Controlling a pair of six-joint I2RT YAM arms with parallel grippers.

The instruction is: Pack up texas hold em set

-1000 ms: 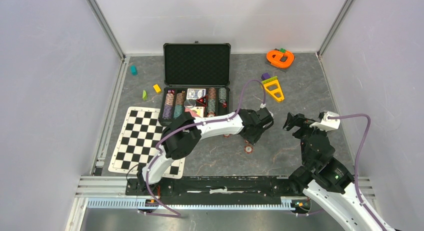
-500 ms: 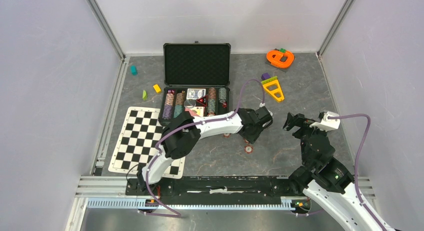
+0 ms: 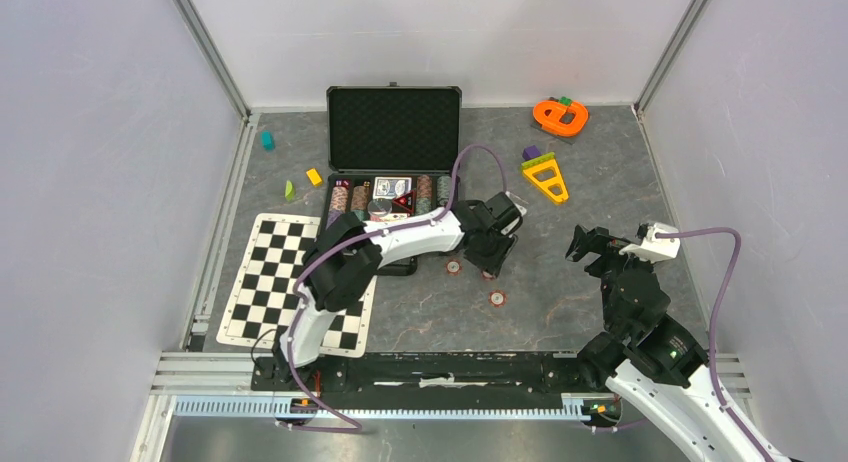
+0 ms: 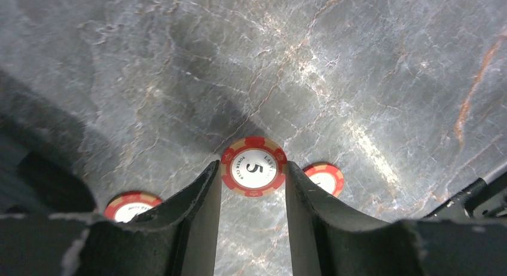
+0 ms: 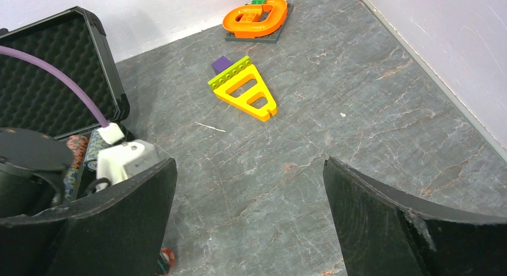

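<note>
The black briefcase point(image 3: 394, 129) lies open at the back, its lid up and its tray point(image 3: 392, 204) filled with chip stacks and card decks. Just right of the tray, my left gripper point(image 3: 491, 265) is shut on a red-white poker chip point(image 4: 253, 167) marked 5. The chip is pinched edge to edge at the fingertips and raised off the floor. Two more chips lie flat below, one on the left point(image 4: 131, 205) and one on the right point(image 4: 326, 177); from above they show as a left chip point(image 3: 453, 267) and a right chip point(image 3: 497, 298). My right gripper point(image 5: 248, 168) hangs wide open and holds nothing, to the right point(image 3: 587, 244).
A black-white checkered mat point(image 3: 290, 277) lies left of the case. An orange toy point(image 3: 560, 116) and a yellow triangular toy point(image 3: 547, 177) sit at the back right. Small teal point(image 3: 267, 139), yellow point(image 3: 314, 176) and green point(image 3: 289, 190) blocks lie at the back left. Walls enclose three sides.
My left arm has swung left toward the case with its jaws narrowed onto the chip, uncovering a chip on the floor. The right arm has not moved.
</note>
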